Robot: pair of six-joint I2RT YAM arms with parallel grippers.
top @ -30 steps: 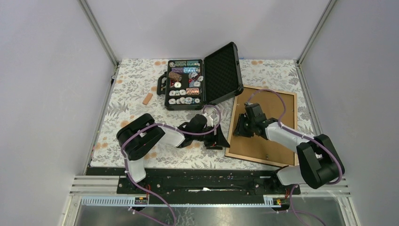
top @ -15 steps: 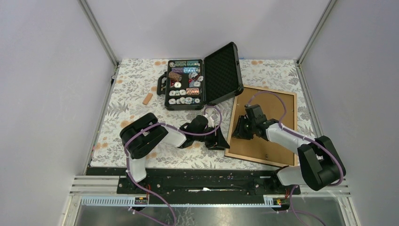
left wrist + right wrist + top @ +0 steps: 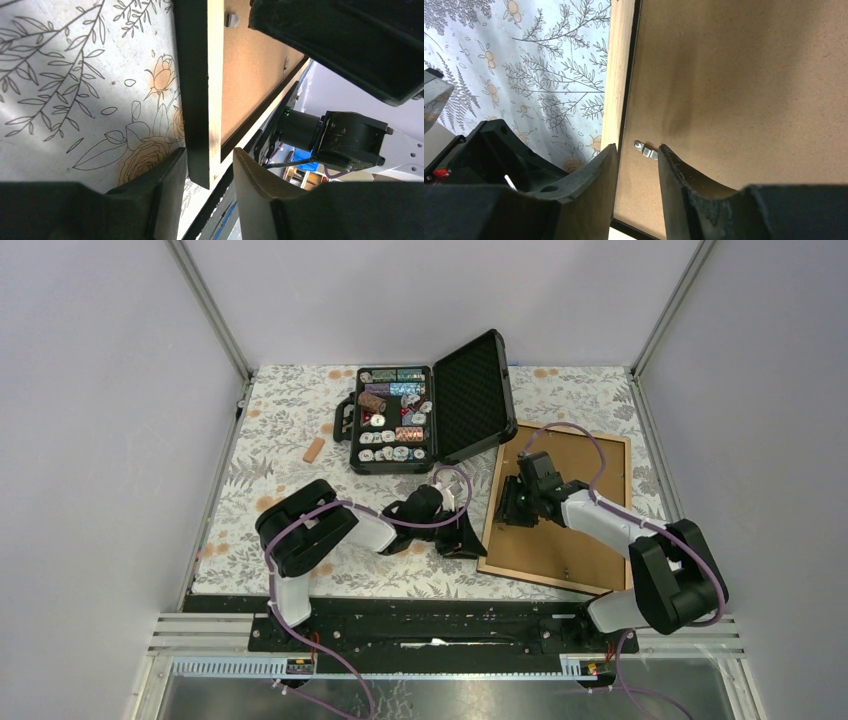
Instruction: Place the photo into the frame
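The frame (image 3: 545,552) lies back-up at right of centre on the floral table (image 3: 270,440), brown board showing, tilted slightly. The right gripper (image 3: 508,510) is low over the frame's left part. The left gripper (image 3: 465,538) is at the frame's left edge, nearer the bottom. An open case (image 3: 425,410) of poker chips stands at upper centre, lid raised, just beside the frame's top left corner. A small tan block (image 3: 314,450) lies left of the case

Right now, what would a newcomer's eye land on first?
The open black case of colourful poker chips at the table's far middle grabs attention first. Next, the big frame lying back-up on the right, where the left gripper straddles its left edge and the right gripper hovers over a small metal clip.
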